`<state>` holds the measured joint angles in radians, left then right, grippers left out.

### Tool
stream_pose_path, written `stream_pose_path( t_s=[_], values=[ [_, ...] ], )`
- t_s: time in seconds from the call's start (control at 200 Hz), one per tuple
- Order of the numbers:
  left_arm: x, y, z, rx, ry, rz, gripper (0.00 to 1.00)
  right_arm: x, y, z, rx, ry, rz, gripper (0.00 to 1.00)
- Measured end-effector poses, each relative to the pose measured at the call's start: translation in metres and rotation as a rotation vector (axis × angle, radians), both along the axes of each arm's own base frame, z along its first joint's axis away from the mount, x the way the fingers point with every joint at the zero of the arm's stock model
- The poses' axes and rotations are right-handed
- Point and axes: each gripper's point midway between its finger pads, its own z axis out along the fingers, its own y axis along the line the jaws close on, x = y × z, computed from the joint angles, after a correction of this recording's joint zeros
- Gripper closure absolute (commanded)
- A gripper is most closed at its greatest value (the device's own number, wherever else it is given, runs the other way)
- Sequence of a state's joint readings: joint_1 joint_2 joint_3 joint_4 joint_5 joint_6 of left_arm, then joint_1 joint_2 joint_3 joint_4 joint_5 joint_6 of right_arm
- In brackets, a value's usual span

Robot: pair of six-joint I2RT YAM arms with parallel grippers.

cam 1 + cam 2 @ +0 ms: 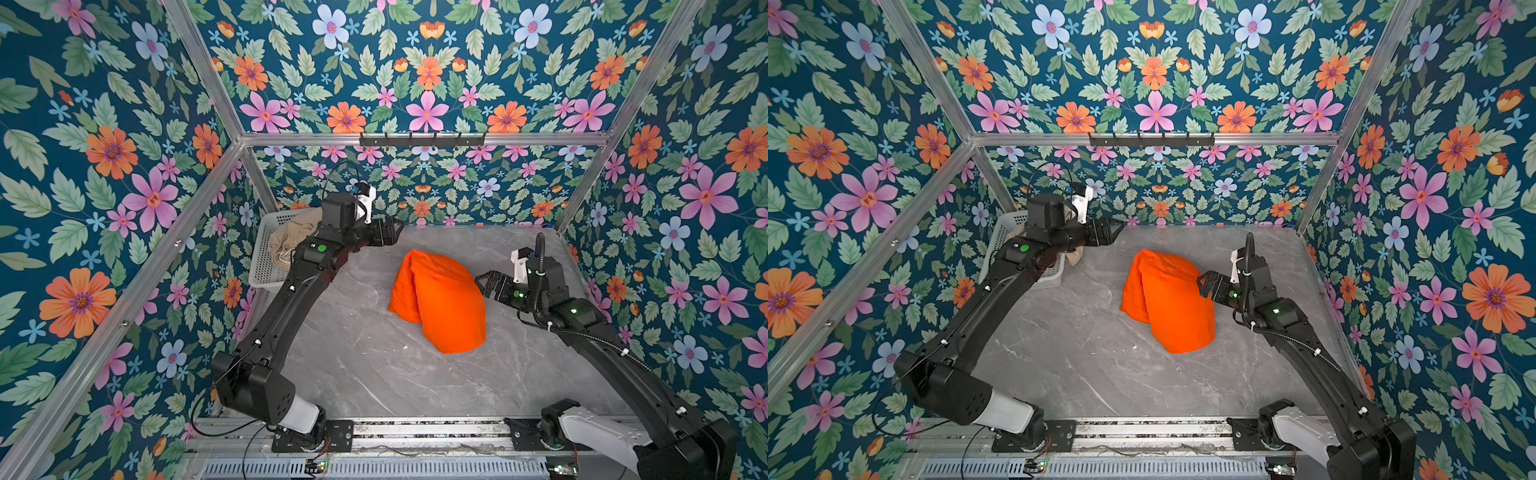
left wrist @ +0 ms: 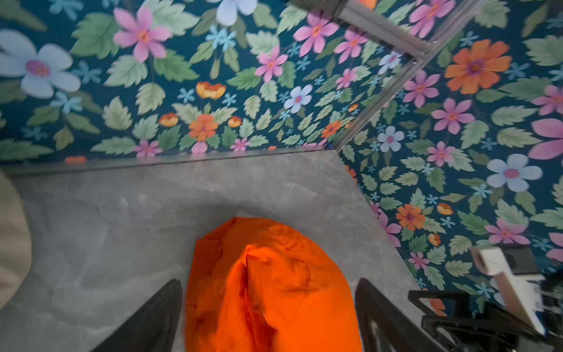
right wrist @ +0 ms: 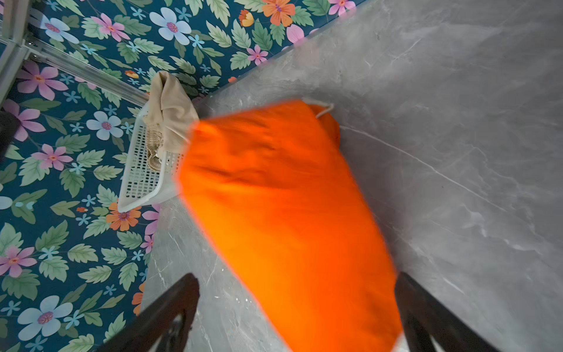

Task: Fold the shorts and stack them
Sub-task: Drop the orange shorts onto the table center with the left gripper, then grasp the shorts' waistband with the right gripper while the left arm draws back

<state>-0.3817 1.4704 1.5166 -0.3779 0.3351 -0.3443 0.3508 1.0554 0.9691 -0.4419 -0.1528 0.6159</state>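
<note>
Two pairs of shorts are on record. The orange shorts [image 1: 440, 303] lie near the middle of the grey table [image 1: 365, 382], doubled over into a puffed hump, with one fold running along the side nearer the left arm. Both top views agree on this position [image 1: 1169, 303]. A thin white cord [image 3: 323, 110] shows at the far end of this garment in the right wrist view. The beige shorts [image 1: 286, 239] sit bunched in the white basket [image 1: 262, 266] at the table's back left corner, and part of the cloth hangs over its rim [image 3: 172, 112].

The left gripper [image 1: 397, 233] hangs above the table near the back wall, between the basket and the orange shorts and touching neither. Its wrist view shows its fingers [image 2: 170, 304] set wide apart with nothing between them but the garment lying below. We rate it open and empty.

The right gripper [image 1: 480, 286] stands just beside the right edge of the orange hump. Its fingers [image 3: 426, 311] are likewise spread wide, and it grips nothing. We cannot tell whether a fingertip brushes the cloth.

As to markings, both wrist views blur the orange fabric, and we can read no lettering or logo on either garment.
</note>
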Motion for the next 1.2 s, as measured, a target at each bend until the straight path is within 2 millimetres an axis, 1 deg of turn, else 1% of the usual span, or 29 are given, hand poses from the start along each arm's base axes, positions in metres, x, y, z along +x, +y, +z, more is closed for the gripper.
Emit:
stream_pose_path(
  t_s=[0.11, 0.205, 0.21, 0.215, 0.25, 0.255, 0.26, 0.285, 0.3, 0.335, 0.375, 0.39, 0.41, 0.475, 0.515, 0.62, 0.665, 0.715, 0.74, 0.835, 0.91, 0.975, 1.01, 1.06, 1.14, 1.175, 1.2],
  values=[
    [0.002, 0.019, -0.028, 0.002, 0.052, 0.068, 0.13, -0.009, -0.002, -0.006, -0.044, 0.028, 0.008, 0.01],
    [0.003, 0.029, -0.065, 0.011, 0.123, 0.110, 0.17, -0.016, 0.013, -0.011, -0.082, 0.061, 0.075, 0.01],
    [0.003, 0.029, -0.069, 0.011, 0.133, 0.111, 0.17, -0.016, 0.015, -0.011, -0.085, 0.065, 0.084, 0.01],
    [0.003, 0.029, -0.069, 0.011, 0.133, 0.111, 0.18, -0.017, 0.016, -0.012, -0.086, 0.066, 0.088, 0.01],
    [0.000, 0.029, -0.087, 0.009, 0.174, 0.114, 0.19, -0.018, 0.024, -0.015, -0.096, 0.085, 0.113, 0.01],
    [0.000, 0.029, -0.087, 0.009, 0.174, 0.114, 0.20, -0.018, 0.025, -0.016, -0.099, 0.088, 0.118, 0.01],
    [-0.001, 0.028, -0.092, 0.009, 0.182, 0.110, 0.20, -0.018, 0.027, -0.016, -0.101, 0.092, 0.122, 0.01],
    [-0.004, 0.027, -0.101, 0.006, 0.205, 0.105, 0.21, -0.018, 0.032, -0.019, -0.112, 0.102, 0.142, 0.01],
    [-0.006, 0.026, -0.111, 0.000, 0.228, 0.103, 0.22, -0.018, 0.037, -0.022, -0.122, 0.111, 0.158, 0.01],
    [-0.010, 0.024, -0.125, -0.008, 0.262, 0.096, 0.22, -0.018, 0.047, -0.028, -0.139, 0.134, 0.188, 0.01],
    [-0.016, 0.022, -0.146, -0.016, 0.314, 0.089, 0.22, -0.020, 0.060, -0.035, -0.159, 0.160, 0.228, 0.01],
    [-0.018, 0.022, -0.150, -0.021, 0.327, 0.089, 0.22, -0.022, 0.066, -0.038, -0.170, 0.168, 0.249, 0.01],
    [-0.022, 0.023, -0.161, -0.022, 0.354, 0.097, 0.22, -0.023, 0.072, -0.041, -0.186, 0.177, 0.272, 0.01],
    [-0.031, 0.028, -0.184, -0.024, 0.415, 0.119, 0.21, -0.029, 0.100, -0.047, -0.235, 0.191, 0.367, 0.01],
    [-0.035, 0.030, -0.192, -0.029, 0.440, 0.134, 0.21, -0.031, 0.117, -0.050, -0.262, 0.188, 0.421, 0.02],
    [-0.041, 0.043, -0.201, -0.055, 0.461, 0.175, 0.22, -0.029, 0.160, -0.057, -0.318, 0.181, 0.517, 0.06],
    [-0.041, 0.053, -0.205, -0.076, 0.466, 0.210, 0.23, -0.026, 0.172, -0.061, -0.340, 0.184, 0.532, 0.08],
    [-0.042, 0.070, -0.209, -0.105, 0.476, 0.266, 0.23, -0.021, 0.186, -0.068, -0.361, 0.192, 0.544, 0.10],
    [-0.044, 0.077, -0.211, -0.116, 0.482, 0.287, 0.23, -0.018, 0.194, -0.076, -0.367, 0.200, 0.552, 0.11],
    [-0.047, 0.096, -0.208, -0.149, 0.473, 0.344, 0.23, -0.006, 0.206, -0.104, -0.411, 0.264, 0.538, 0.15],
    [-0.047, 0.102, -0.201, -0.171, 0.455, 0.360, 0.23, 0.005, 0.216, -0.122, -0.433, 0.297, 0.526, 0.18],
    [-0.048, 0.107, -0.197, -0.184, 0.445, 0.368, 0.23, 0.016, 0.223, -0.137, -0.455, 0.322, 0.505, 0.24],
    [-0.048, 0.109, -0.197, -0.186, 0.443, 0.373, 0.24, 0.020, 0.229, -0.145, -0.459, 0.333, 0.504, 0.28],
    [-0.049, 0.113, -0.197, -0.190, 0.442, 0.381, 0.25, 0.023, 0.232, -0.157, -0.471, 0.357, 0.498, 0.38],
    [-0.052, 0.114, -0.197, -0.192, 0.440, 0.381, 0.26, 0.030, 0.234, -0.172, -0.496, 0.374, 0.478, 0.65],
    [-0.053, 0.113, -0.196, -0.194, 0.438, 0.378, 0.26, 0.033, 0.234, -0.176, -0.508, 0.375, 0.474, 0.74],
    [-0.054, 0.113, -0.195, -0.196, 0.435, 0.374, 0.26, 0.035, 0.235, -0.177, -0.511, 0.376, 0.473, 0.77]
  ],
)
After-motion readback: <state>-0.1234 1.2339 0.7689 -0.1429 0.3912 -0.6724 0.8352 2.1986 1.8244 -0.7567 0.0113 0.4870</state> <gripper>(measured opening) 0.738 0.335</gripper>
